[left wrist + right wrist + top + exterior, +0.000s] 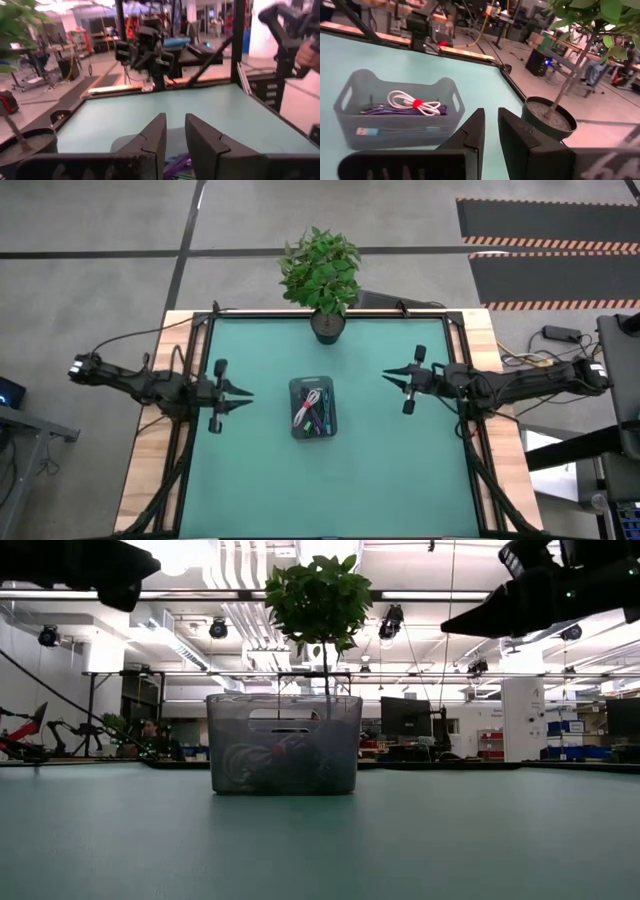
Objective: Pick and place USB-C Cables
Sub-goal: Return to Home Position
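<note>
The USB-C cables [313, 412] lie bundled inside the grey bin [292, 405] at the middle of the table [400, 470] (the white one [415, 104], red-banded, lies on top). The left gripper [247, 392] hovers nearer the left edge and the right gripper [387, 375] nearer the right edge. Both are well apart from the bin, fingers partly open, grasping nothing.

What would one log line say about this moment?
cables: in grey bin | left claw: partly open, empty, left of bin | right claw: partly open, empty, right of bin
</note>
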Controlling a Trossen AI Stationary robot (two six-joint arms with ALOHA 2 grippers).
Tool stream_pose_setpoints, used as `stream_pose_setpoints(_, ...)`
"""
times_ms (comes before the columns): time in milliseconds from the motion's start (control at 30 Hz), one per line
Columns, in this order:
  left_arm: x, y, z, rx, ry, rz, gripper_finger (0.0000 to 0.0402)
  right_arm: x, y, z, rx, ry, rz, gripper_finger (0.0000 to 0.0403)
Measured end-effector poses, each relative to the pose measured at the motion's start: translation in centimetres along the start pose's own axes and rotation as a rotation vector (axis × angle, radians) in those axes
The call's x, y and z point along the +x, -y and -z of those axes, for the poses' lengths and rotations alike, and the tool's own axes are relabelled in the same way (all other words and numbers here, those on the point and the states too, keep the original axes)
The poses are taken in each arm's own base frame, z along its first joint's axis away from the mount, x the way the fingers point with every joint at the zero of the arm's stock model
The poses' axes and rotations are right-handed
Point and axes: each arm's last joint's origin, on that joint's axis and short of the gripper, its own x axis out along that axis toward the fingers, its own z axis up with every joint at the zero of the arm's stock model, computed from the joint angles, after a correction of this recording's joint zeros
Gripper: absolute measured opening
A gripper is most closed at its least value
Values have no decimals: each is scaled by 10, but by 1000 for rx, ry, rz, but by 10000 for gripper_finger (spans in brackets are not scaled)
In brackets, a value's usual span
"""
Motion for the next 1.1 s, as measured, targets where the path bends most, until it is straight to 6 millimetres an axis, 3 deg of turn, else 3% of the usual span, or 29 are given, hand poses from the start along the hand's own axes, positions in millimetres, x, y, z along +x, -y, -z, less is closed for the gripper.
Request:
stream_pose_setpoints(400,-26,-6,26,-34,130,-36,56,-29,5,14,15,108,14,43)
stream_pose_setpoints(667,-20,-2,45,-24,60,-41,56,-55,12,15,38,237,51,43)
stream_pose_setpoints(900,-16,1,67,11,5,-40,56,-65,13,19,-15,276,75,43)
stream_pose_setpoints(1100,-12,0,69,33,43,-86,56,-70,14,24,-38,308,124,43)
